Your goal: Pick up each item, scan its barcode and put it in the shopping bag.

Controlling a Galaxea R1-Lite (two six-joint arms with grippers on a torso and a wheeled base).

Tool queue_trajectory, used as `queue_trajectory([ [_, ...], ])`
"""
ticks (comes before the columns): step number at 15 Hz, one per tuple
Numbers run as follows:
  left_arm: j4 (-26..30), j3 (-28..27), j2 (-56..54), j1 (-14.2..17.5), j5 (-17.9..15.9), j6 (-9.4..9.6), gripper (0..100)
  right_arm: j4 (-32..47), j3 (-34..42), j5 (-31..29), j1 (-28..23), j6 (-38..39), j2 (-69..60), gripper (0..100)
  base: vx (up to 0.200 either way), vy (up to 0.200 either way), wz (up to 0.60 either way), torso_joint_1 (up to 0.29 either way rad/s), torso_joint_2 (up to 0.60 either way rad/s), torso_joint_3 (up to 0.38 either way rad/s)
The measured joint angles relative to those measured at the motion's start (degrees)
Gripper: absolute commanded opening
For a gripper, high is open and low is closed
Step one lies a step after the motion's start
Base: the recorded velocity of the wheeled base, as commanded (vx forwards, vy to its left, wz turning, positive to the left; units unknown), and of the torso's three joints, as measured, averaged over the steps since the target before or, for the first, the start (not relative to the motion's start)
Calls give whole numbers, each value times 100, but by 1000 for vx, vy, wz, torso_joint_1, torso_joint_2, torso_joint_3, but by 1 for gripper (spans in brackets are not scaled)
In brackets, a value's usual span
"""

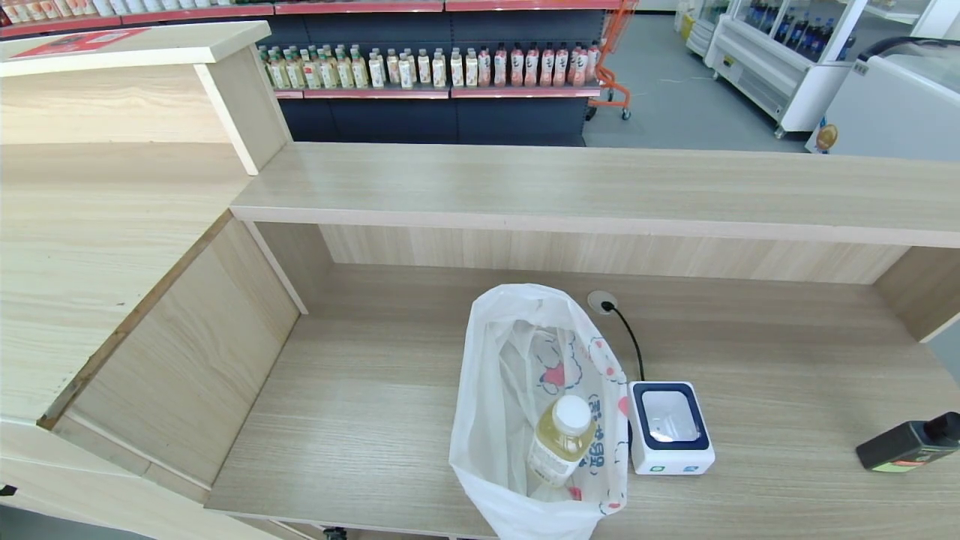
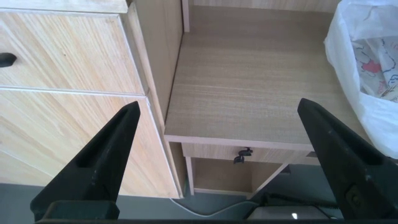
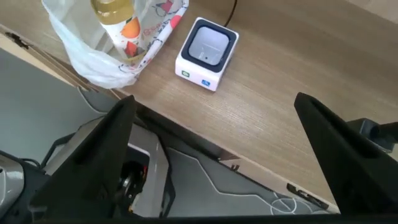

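left claw (image 2: pixel 219 104), right claw (image 3: pixel 214 98) wide, empty; bottle (image 1: pixel 562 439) in shopping bag (image 1: pixel 480 375) beside scanner (image 1: pixel 667 427)

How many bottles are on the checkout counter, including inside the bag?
2: a yellow drink bottle sits inside the shopping bag, and a dark bottle lies near the counter's right edge. The bag could hide more.

Items cut off or veiled

The dark bottle (image 1: pixel 909 444) ran off the head view's right edge at its cap. The shopping bag (image 1: pixel 487 375) was clipped by the bottom edge, its plastic veiling the lower body of the pale drink bottle (image 1: pixel 566 433).
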Motion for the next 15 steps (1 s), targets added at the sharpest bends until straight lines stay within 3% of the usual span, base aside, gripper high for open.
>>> queue_trajectory([
  [5,2,0,0,-2,-2,28,100,22,37,-18,-80,2,-107,100,-200,0,0,2,0,4],
  [8,2,0,0,0,0,17,100,21,37,-18,-133,2,-135,100,0,0,0,0,0,0],
  [15,0,0,-2,5,9,89,100,207,98,-22,-627,115,-273,100,0,-200,0,7,4,4],
])
